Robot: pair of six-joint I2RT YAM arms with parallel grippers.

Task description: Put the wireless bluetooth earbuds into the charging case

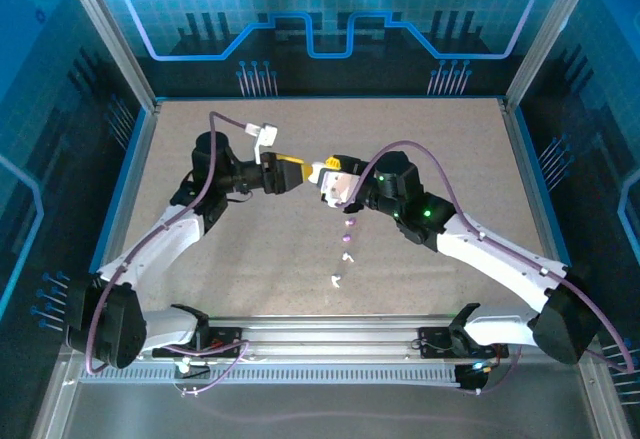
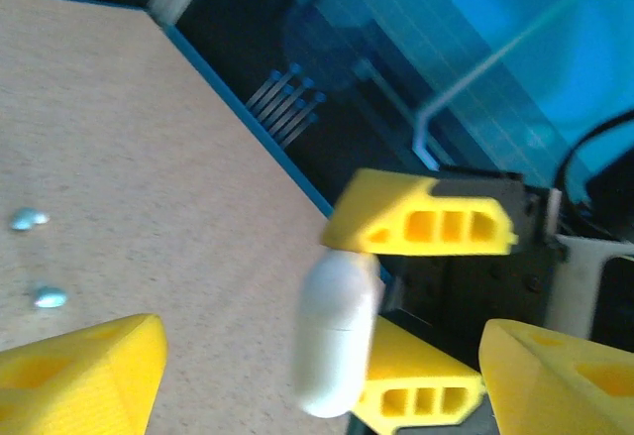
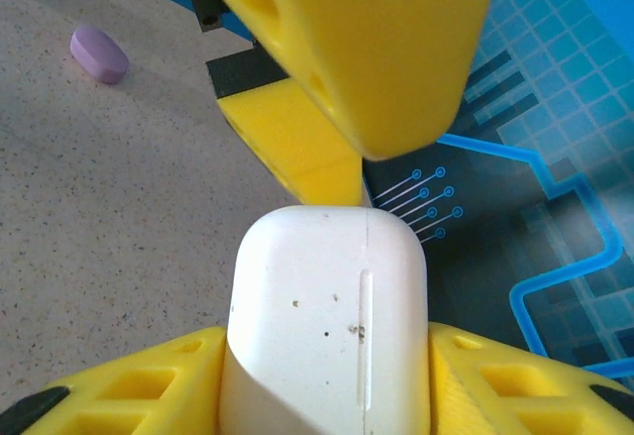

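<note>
- Earbuds (image 1: 349, 257), tiny, glossy, purple and white, lay on the speckled desk (image 1: 230, 249).
- I saw right fingers (image 3: 129, 395) clamped on the smooth rounded white case (image 3: 327, 316).
- Left fingers (image 2: 79, 376) stood apart.

two teal earbuds (image 2: 28, 219); one white case (image 2: 337, 331)

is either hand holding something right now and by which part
The right hand pinches the white charging case by two opposite sides. The left hand is open, holding nothing.
</note>
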